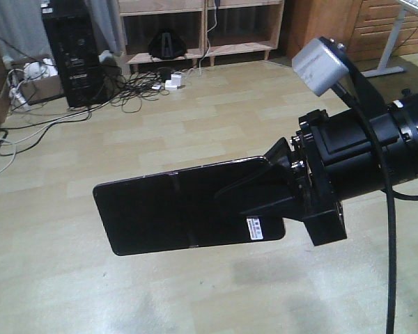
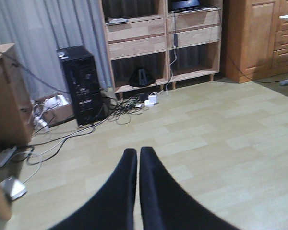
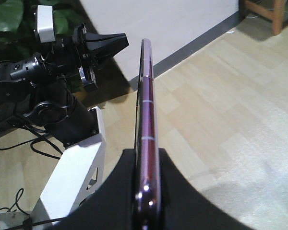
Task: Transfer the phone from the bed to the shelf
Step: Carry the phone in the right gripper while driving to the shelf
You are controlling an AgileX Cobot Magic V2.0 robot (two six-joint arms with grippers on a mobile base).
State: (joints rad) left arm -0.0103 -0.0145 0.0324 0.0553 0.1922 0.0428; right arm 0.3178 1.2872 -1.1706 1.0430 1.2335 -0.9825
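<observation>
The phone (image 1: pixel 174 209), flat and black with a white barcode sticker, hangs edge-up over the wood floor. My right gripper (image 1: pixel 247 191) is shut on its right end. In the right wrist view the phone (image 3: pixel 148 110) runs edge-on, its pinkish rim clamped between the two black fingers of the right gripper (image 3: pixel 148 160). My left gripper (image 2: pixel 138 154) is shut with nothing in it, its fingers pressed together above the floor; it also shows from the side as the left gripper (image 3: pixel 120 42). The light-wood shelf (image 1: pixel 206 21) stands far across the room against the wall, also in view as the shelf (image 2: pixel 134 45). The bed is out of view.
A black computer tower (image 1: pixel 73 56) and tangled cables (image 1: pixel 129 87) lie on the floor left of the shelf. A brown cabinet (image 2: pixel 259 38) stands right of it, a small brown table (image 2: pixel 7 96) at the left. The robot's white base (image 3: pixel 72 177) is under the left arm.
</observation>
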